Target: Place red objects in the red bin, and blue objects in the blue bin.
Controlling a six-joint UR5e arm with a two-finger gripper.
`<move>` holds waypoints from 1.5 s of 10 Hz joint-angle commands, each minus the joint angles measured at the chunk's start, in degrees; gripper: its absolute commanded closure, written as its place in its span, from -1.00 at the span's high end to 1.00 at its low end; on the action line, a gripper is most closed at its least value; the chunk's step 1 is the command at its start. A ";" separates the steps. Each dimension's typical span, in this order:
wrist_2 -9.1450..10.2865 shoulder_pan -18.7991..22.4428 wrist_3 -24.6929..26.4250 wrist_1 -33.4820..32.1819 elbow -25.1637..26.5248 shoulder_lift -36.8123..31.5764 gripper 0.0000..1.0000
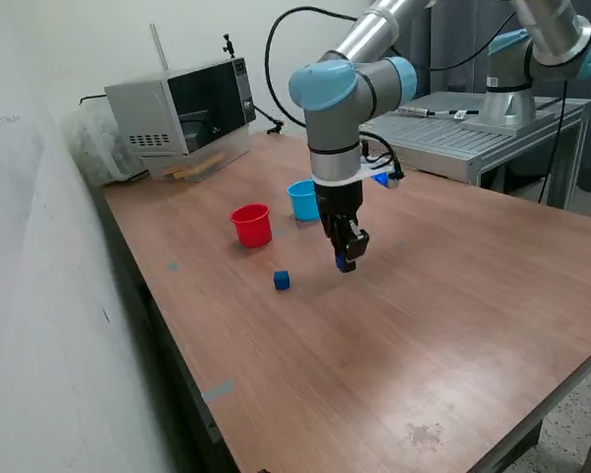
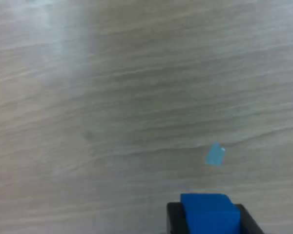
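the gripper (image 1: 347, 262) hangs above the wooden table (image 1: 453, 325) with its two fingers (image 2: 175, 218) closed on a dark blue cube (image 2: 209, 213), which sits squeezed between them, clear of the tabletop. a second dark blue cube (image 1: 282, 281) lies on the table near the fingers, toward the exterior view's left. beyond it stand the red bin (image 1: 252, 225) and, just beside that, the light blue bin (image 1: 302, 200).
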 commanded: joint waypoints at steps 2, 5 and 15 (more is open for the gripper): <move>-0.93 -0.07 -5.15 0.34 6.48 -7.66 -1.00; -0.93 -1.12 -12.09 0.26 11.75 -13.73 -1.00; -0.75 -11.13 -24.67 0.43 23.11 -25.35 -1.00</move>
